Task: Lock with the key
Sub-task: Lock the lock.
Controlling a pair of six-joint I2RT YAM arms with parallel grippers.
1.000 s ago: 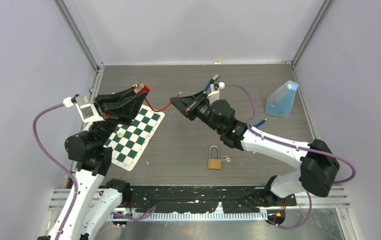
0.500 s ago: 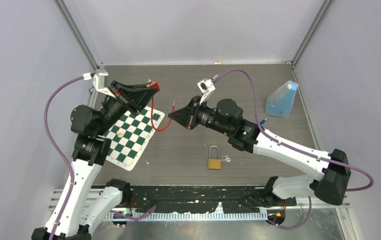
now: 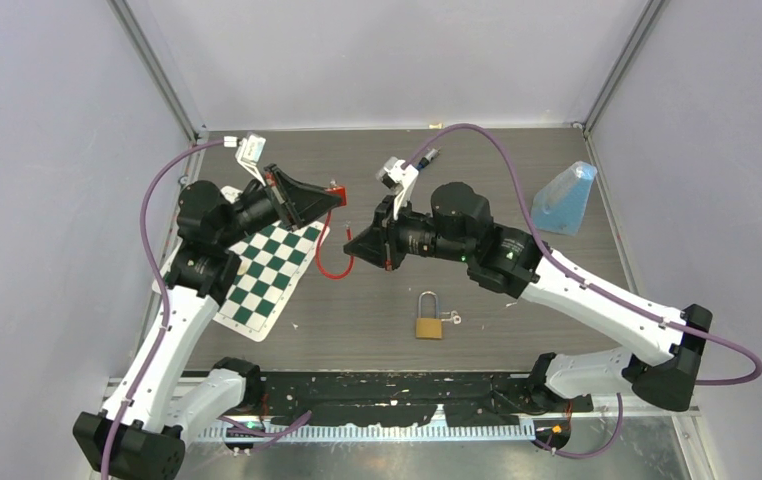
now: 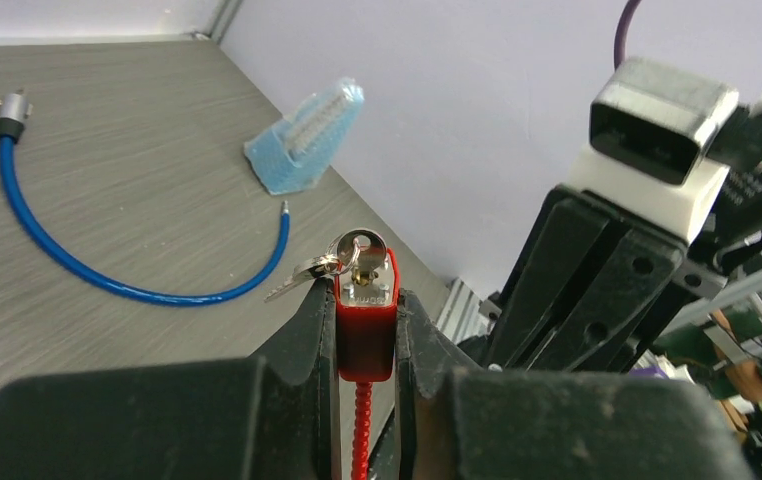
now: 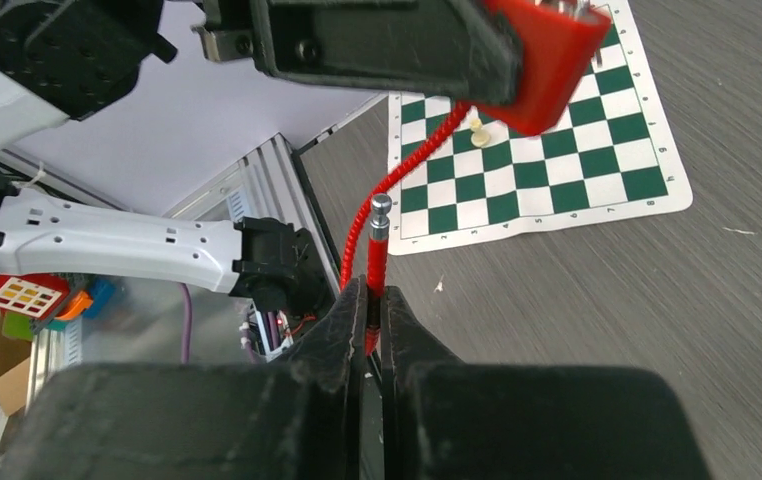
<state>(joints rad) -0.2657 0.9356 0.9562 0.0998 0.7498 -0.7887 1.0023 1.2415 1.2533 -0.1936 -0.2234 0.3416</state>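
The left arm has swung inward over the last second, bringing the red plastic lock body (image 4: 365,325) close to the silver metal pin (image 5: 381,205) that ends its red coiled cable (image 5: 375,265). Nearest the arm bases, a brass padlock (image 3: 429,326) with a steel shackle lies flat on the grey bench (image 3: 517,160). Beyond that padlock and raised above it, the right fingers (image 5: 349,320) are clenched on the cable just below the pin. Farther still, up and left of the padlock, the left fingers (image 4: 319,325) grasp the lock body, a silver key (image 4: 357,248) standing in its top. Likely trouble: the springy cable may swing the pin off its hole, or the body may twist in the grasp. Neither arm is free to turn the key.
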